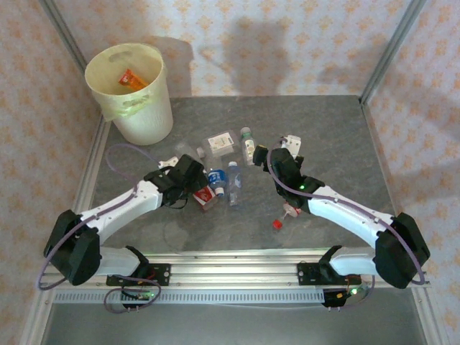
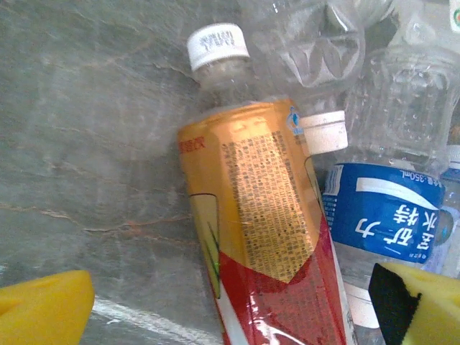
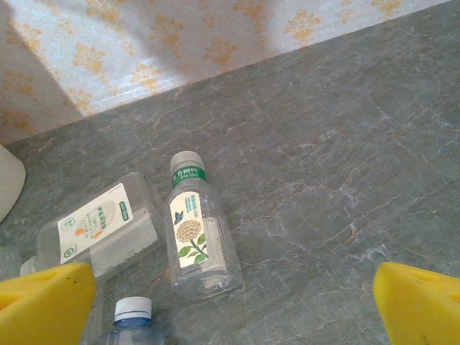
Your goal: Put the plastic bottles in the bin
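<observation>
Grey stone-look table (image 1: 323, 136), patterned wallpaper (image 1: 251, 43) behind. Left tool (image 2: 230, 309) is wide open w/ nothing held. Orange-red bottle (image 2: 259, 237) lies right under it btwn the pads (image 2: 43, 309), w/ blue-label bottle (image 2: 388, 215) just beside, toward the right pad. I'd drop straight down and close on the label mid-body, not the neck, w/o catching the neighbour. Right tool (image 3: 230, 305) is open too and empty, 1 flower-label bottle (image 3: 198, 237) ahead-left of it. Bin (image 1: 147, 118) sits well beyond the left tool.

Grey marbled table (image 1: 323, 129), floral wallpaper (image 1: 345, 36) (pale orange motifs), small red object (image 1: 277, 224)
</observation>
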`<control>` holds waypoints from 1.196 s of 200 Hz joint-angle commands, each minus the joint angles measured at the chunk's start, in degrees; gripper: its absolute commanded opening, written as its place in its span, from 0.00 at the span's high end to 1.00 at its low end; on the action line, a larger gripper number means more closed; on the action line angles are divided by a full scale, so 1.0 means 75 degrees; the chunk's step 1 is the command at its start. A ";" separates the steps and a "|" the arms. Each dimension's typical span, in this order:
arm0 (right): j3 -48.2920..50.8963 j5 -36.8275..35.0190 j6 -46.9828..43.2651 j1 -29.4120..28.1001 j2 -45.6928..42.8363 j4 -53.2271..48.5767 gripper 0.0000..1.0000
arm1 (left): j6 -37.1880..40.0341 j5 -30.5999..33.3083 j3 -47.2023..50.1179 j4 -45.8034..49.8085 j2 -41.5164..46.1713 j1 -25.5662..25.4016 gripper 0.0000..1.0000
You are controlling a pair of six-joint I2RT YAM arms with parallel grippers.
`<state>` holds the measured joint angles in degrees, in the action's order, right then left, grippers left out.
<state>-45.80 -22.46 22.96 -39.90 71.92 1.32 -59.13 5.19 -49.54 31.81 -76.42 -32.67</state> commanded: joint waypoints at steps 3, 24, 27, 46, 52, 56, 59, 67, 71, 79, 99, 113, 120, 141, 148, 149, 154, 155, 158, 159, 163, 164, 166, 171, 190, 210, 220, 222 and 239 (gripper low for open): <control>0.0107 -0.0053 0.0125 0.0035 -0.0060 -0.0038 0.01 | -0.0135 -0.0194 -0.0144 -0.0357 -0.0457 -0.0163 0.01; 0.0119 -0.0076 0.0101 0.0035 -0.0100 -0.0112 0.01 | -0.0073 -0.0026 -0.0434 -0.0140 -0.0915 -0.0342 0.01; 0.0129 -0.0069 0.0102 0.0035 -0.0108 -0.0116 0.01 | -0.0083 -0.0027 -0.0465 -0.0124 -0.0973 -0.0354 0.01; 0.0149 -0.0029 0.0114 0.0035 -0.0131 -0.0119 0.01 | -0.0142 -0.0083 -0.0553 -0.0199 -0.1182 -0.0420 0.02; 0.0154 -0.0018 0.0105 0.0035 -0.0134 -0.0140 0.01 | -0.0144 -0.0041 -0.0545 -0.0220 -0.1203 -0.0446 0.02; 0.0154 -0.0006 0.0101 0.0035 -0.0133 -0.0143 0.01 | -0.0154 -0.0010 -0.0538 -0.0232 -0.1207 -0.0465 0.03; 0.0154 -0.0007 0.0102 0.0035 -0.0137 -0.0152 0.01 | -0.0165 0.0013 -0.0533 -0.0234 -0.1213 -0.0473 0.03; 0.0154 -0.0017 0.0086 0.0034 -0.0139 -0.0164 0.01 | -0.0200 0.0060 -0.0489 -0.0244 -0.1232 -0.0473 0.03; 0.0154 -0.0019 0.0090 0.0035 -0.0136 -0.0159 0.01 | -0.0216 0.0098 -0.0455 -0.0248 -0.1242 -0.0471 0.03; 0.0164 -0.0021 0.0090 0.0035 -0.0136 -0.0156 0.01 | -0.0258 0.0183 -0.0368 -0.0254 -0.1254 -0.0473 0.03; 0.0154 -0.0017 0.0089 0.0035 -0.0130 -0.0155 0.01 | -0.0416 0.0315 -0.0267 -0.0047 -0.1232 -0.0399 0.03; 0.0162 -0.0021 0.0076 0.0035 -0.0121 -0.0163 0.01 | -0.0456 0.0415 -0.0228 -0.0023 -0.1095 -0.0379 0.03; 0.0165 -0.0019 0.0076 0.0035 -0.0121 -0.0159 0.01 | -0.0459 0.0460 -0.0152 -0.0065 -0.1012 -0.0373 0.03; 0.0142 0.0000 0.0054 0.0029 -0.0062 -0.0141 0.01 | -0.0331 0.0405 0.0007 -0.0117 -0.0942 -0.0333 0.04; 0.0114 0.0013 0.0040 0.0035 -0.0031 -0.0146 0.01 | -0.0266 0.0329 0.0008 -0.0079 -0.0971 -0.0310 0.05; 0.0116 0.0016 0.0042 0.0035 -0.0029 -0.0149 0.01 | -0.0257 0.0317 0.0008 -0.0080 -0.0981 -0.0309 0.05; 0.0110 0.0035 0.0033 0.0035 -0.0027 -0.0153 0.01 | -0.0209 0.0256 0.0008 -0.0065 -0.1017 -0.0289 0.05; 0.0108 0.0038 0.0039 0.0035 -0.0027 -0.0153 0.01 | -0.0211 0.0245 0.0008 -0.0061 -0.1027 -0.0287 0.05; 0.0107 0.0041 0.0046 0.0035 -0.0025 -0.0153 0.01 | -0.0192 0.0197 0.0008 -0.0053 -0.1041 -0.0280 0.06; 0.0101 0.0047 0.0051 0.0035 -0.0020 -0.0153 0.01 | -0.0191 0.0186 0.0008 -0.0050 -0.1051 -0.0277 0.06; 0.0095 0.0046 0.0055 0.0035 -0.0015 -0.0150 0.01 | -0.0193 0.0144 0.0016 -0.0048 -0.1069 -0.0265 0.06; 0.0095 0.0050 0.0049 0.0029 -0.0015 -0.0151 0.01 | -0.0191 0.0130 0.0018 -0.0047 -0.1076 -0.0258 0.06; 0.0089 0.0055 0.0054 0.0033 0.0002 -0.0153 0.01 | -0.0193 0.0096 0.0028 -0.0058 -0.1082 -0.0252 0.06; 0.0085 0.0064 0.0049 0.0035 0.0003 -0.0153 0.01 | -0.0202 0.0002 0.0068 -0.0131 -0.1084 -0.0229 0.07; 0.0089 0.0076 0.0089 0.0035 0.0032 -0.0158 0.01 | -0.0213 -0.0153 0.0219 -0.0459 -0.1055 -0.0169 0.11; 0.0083 0.0111 0.0117 0.0029 0.0067 -0.0163 0.01 | -0.0081 -0.0107 0.0139 -0.0539 -0.1206 -0.0126 0.11; 0.0070 0.0126 0.0125 0.0035 0.0082 -0.0174 0.01 | 0.0011 -0.0155 0.0048 -0.0497 -0.1385 -0.0040 0.11; 0.0065 0.0133 0.0120 0.0035 0.0079 -0.0176 0.01 | 0.0029 -0.0177 0.0029 -0.0493 -0.1404 -0.0025 0.12; 0.0019 0.0136 0.0111 0.0035 0.0076 -0.0242 0.01 | 0.0164 -0.0335 -0.0045 -0.0568 -0.1607 0.0107 0.12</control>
<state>-45.21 -21.39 23.00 -39.90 71.99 0.84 -59.94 3.40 -48.71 28.34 -86.13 -33.34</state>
